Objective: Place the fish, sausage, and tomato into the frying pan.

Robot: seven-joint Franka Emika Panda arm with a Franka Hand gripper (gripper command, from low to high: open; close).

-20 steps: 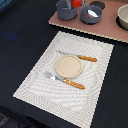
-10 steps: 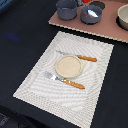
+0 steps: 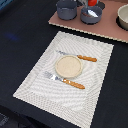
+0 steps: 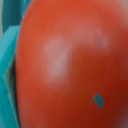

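The tomato [image 4: 70, 65], red and glossy, fills the wrist view, with a teal finger edge [image 4: 7, 75] beside it. In the exterior view my gripper [image 3: 91, 4] is at the top edge, directly over the blue-grey frying pan [image 3: 92, 19], with a bit of the red tomato [image 3: 94, 2] showing in it. The jaws appear shut on the tomato. A pale patch shows in the pan under the gripper; I cannot tell what it is. The fish and the sausage are not visible.
A taller blue-grey pot [image 3: 66, 9] stands beside the pan on the exterior view's left, and a cream bowl [image 3: 123, 17] on its right, all on a pinkish board [image 3: 75, 25]. Nearer, a striped placemat [image 3: 35, 85] holds a tan plate [image 3: 69, 66], a knife [image 3: 80, 57] and a fork [image 3: 65, 80].
The gripper with the tomato has shifted slightly toward the exterior view's right, from between pot and pan to over the pan. Nothing else has moved.
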